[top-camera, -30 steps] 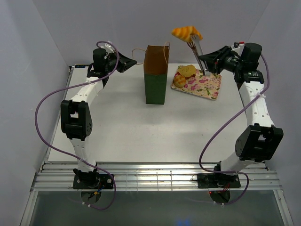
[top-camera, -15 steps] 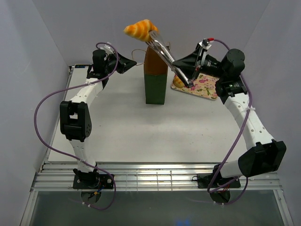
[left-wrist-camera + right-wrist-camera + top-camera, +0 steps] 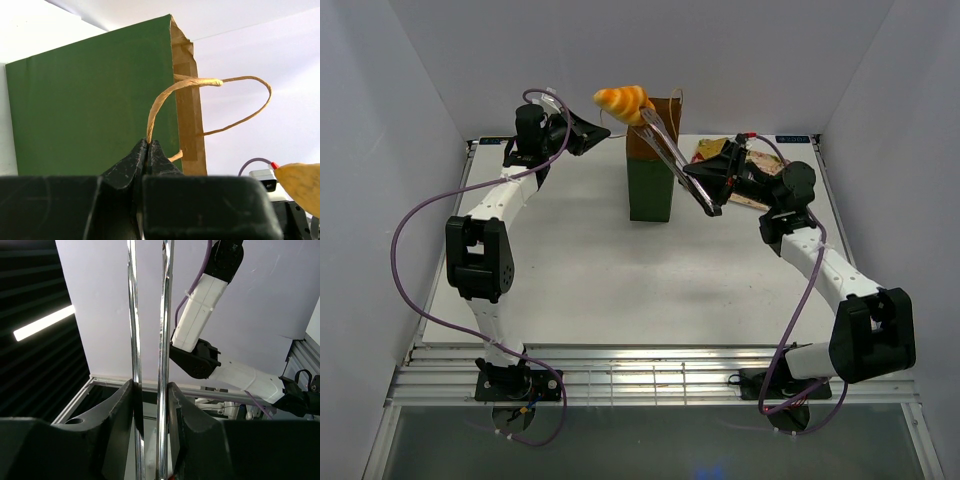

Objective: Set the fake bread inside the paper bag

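Note:
The paper bag point(image 3: 651, 185) stands upright at the back middle of the table, dark green outside, brown inside; it also fills the left wrist view point(image 3: 90, 110). My left gripper point(image 3: 592, 131) is shut on one tan loop handle point(image 3: 165, 95) of the bag, beside the bag's left top edge. My right gripper point(image 3: 712, 188) is shut on metal tongs point(image 3: 668, 152), also in the right wrist view point(image 3: 163, 315). The tongs pinch a golden-brown croissant point(image 3: 623, 100) just above and left of the bag's mouth; its tip shows in the left wrist view point(image 3: 300, 182). The other bread pieces are partly hidden.
The floral tray point(image 3: 705, 150) lies behind my right arm at the back right, mostly hidden. White walls close in the table on three sides. A metal rail runs along the near edge by the arm bases.
My right arm has swung left and down, carrying the croissant in the tongs from above the tray to over the bag's top. My left gripper has kept hold of the handle.

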Available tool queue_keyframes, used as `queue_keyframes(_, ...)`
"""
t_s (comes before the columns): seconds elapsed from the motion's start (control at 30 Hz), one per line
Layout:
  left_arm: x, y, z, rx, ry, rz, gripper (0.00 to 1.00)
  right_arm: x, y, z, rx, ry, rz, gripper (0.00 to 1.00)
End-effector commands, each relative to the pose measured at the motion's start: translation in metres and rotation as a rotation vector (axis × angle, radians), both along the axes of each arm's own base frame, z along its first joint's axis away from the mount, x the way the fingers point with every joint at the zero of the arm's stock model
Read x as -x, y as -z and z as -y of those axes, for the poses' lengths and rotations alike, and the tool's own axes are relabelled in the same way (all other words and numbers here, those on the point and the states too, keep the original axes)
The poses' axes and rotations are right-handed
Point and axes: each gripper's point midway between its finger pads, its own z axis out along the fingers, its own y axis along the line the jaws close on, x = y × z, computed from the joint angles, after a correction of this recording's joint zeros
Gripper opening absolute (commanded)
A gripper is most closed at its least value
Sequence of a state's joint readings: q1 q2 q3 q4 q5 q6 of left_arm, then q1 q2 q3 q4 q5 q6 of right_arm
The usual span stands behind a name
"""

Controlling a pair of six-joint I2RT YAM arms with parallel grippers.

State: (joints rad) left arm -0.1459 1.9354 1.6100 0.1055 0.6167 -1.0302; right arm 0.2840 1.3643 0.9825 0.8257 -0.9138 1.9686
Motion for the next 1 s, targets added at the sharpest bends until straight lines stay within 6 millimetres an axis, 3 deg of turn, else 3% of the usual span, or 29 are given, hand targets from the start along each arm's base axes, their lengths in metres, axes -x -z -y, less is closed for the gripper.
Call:
queue_keyframes(0.0,0.016,-0.047,-0.004,0.003,-0.002,0.096,0.00,0.025,-0.036,0.012,-0.144,-0.016,0.045,0.08)
queue_keyframes(0.2,0.015,-0.050,-0.004,-0.001,-0.003,0.102,0.00,0.020,-0.031,0.015,-0.190,-0.003,0.012,0.08)
queue_keyframes(0.4,0.014,-0.051,-0.005,-0.002,-0.004,0.106,0.00,0.014,-0.022,0.016,-0.209,0.006,-0.031,0.16)
queue_keyframes(0.77,0.014,-0.049,-0.005,0.000,-0.009,0.104,0.00,0.001,-0.007,0.009,-0.167,-0.007,-0.066,0.20)
queue_keyframes(0.97,0.014,-0.047,-0.005,0.001,-0.012,0.102,0.00,-0.010,-0.004,0.004,-0.144,-0.015,-0.072,0.29)
